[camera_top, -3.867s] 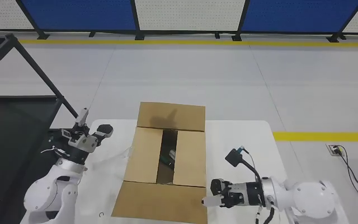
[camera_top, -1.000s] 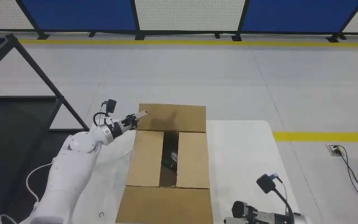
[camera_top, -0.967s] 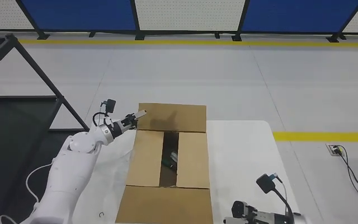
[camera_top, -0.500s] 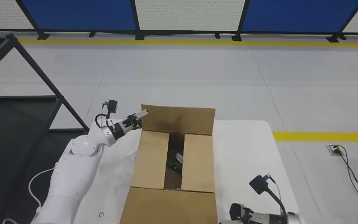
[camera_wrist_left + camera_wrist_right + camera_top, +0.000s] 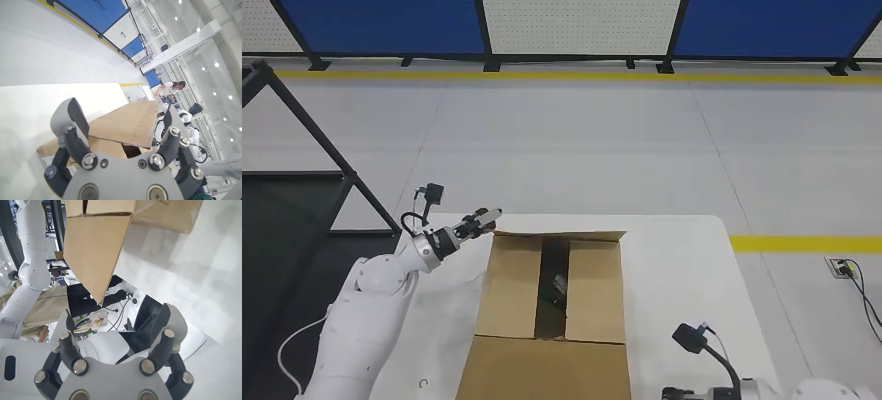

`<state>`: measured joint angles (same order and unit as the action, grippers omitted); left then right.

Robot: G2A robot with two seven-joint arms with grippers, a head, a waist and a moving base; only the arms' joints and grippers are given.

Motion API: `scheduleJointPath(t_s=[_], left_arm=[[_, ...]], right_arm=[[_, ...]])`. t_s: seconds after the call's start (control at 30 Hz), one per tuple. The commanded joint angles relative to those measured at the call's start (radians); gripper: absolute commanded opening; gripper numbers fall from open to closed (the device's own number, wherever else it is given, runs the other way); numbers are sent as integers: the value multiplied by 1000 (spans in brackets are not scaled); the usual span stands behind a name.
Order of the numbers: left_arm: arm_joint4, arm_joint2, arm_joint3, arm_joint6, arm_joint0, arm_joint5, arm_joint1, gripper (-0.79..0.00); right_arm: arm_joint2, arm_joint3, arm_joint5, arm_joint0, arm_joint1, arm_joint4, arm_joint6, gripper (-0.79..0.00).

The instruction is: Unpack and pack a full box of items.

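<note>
The cardboard box (image 5: 552, 310) stands in the middle of the white table (image 5: 672, 270). Its two side flaps lie nearly closed, and dark items (image 5: 555, 285) show through the gap between them. The far flap (image 5: 128, 123) stands up on edge. My left gripper (image 5: 482, 215) is at the box's far left corner. In the left wrist view that gripper (image 5: 122, 117) is open, and the far flap lies between its fingertips without being pinched. My right gripper (image 5: 115, 317) is open and holds nothing. It hangs at the table's near edge, below the box's near flap (image 5: 94, 256).
A black metal frame (image 5: 302, 130) and a dark surface stand off the table's left side. A small ring (image 5: 423, 383) lies on the table near its front left. Bare tabletop stretches to the right of the box.
The far flap has swung from lying flat outward to standing upright. My left gripper has come nearer alongside it. The box has shifted slightly right, and the right arm has drawn back toward the near edge.
</note>
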<state>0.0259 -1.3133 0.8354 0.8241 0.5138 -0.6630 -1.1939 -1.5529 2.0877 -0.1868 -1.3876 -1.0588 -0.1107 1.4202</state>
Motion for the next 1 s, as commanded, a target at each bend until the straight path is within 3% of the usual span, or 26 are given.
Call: scheduleJointPath(t_s=[0.0,0.17,0.47,0.73,0.97], left_arm=[[-8,-11,46,-6,29,5,7,0],[-7,-42,154,-6,95,25,24,0],[16,-85,292,-2,187,68,46,0],[51,-97,349,13,238,105,57,0],[60,-93,367,12,255,121,63,0]], right_arm=[[26,3,14,11,2,0,3,0],[82,6,46,52,2,36,-27,0],[161,-22,133,128,-12,195,-198,0],[213,-68,167,202,-22,262,-334,0],[256,-87,152,234,-31,226,-489,0]])
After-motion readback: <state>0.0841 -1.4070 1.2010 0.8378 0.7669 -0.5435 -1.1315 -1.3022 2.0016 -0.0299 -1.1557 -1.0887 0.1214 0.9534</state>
